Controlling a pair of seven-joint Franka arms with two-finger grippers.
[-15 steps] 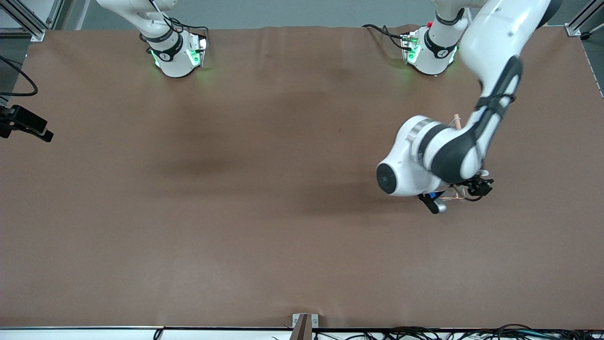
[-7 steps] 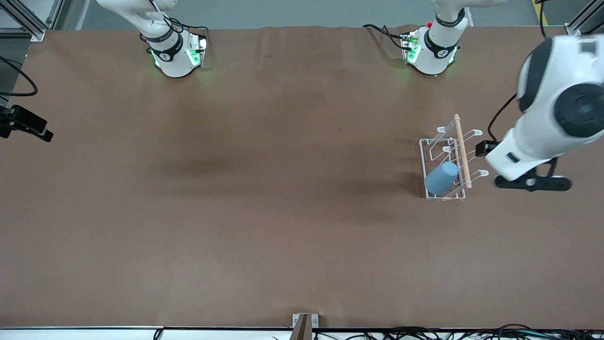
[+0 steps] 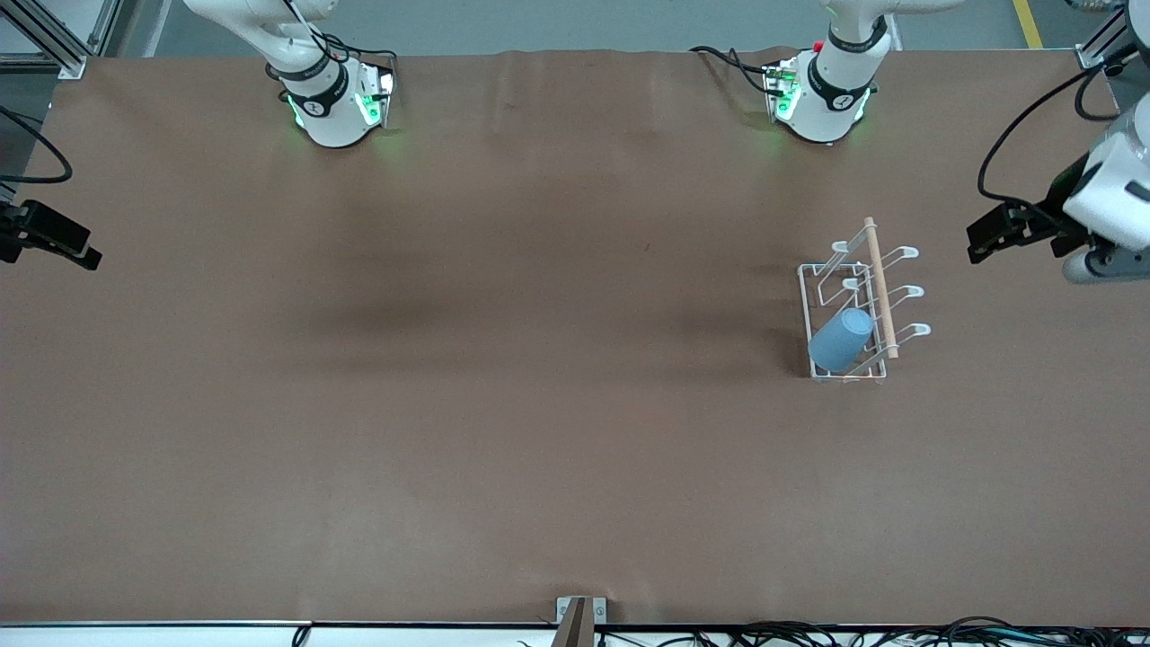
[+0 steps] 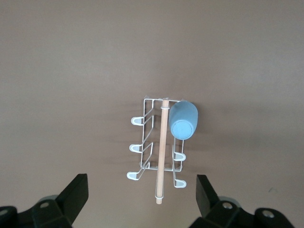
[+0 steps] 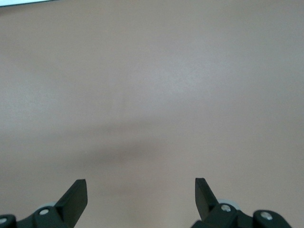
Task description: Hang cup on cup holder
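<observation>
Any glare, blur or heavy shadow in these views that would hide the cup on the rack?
Front view: even light, soft broad shadows on the brown table, cup and cup holder sharp. Left wrist view: cup and rack clear, no glare, open left gripper fingers dark at the frame edge. Right wrist view: bare table, one faint shadow band.

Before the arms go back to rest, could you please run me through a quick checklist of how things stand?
1. Cup on a prong of the cup holder, mouth down: ok.
2. Holder standing flat on the table: ok.
3. Left claw open, holding nothing: ok.
4. Left claw apart from the holder, up at the left arm's end of the table: ok.
5. Right claw open over bare table, waiting: ok.
6. Cup seated firmly: cannot tell.
</observation>
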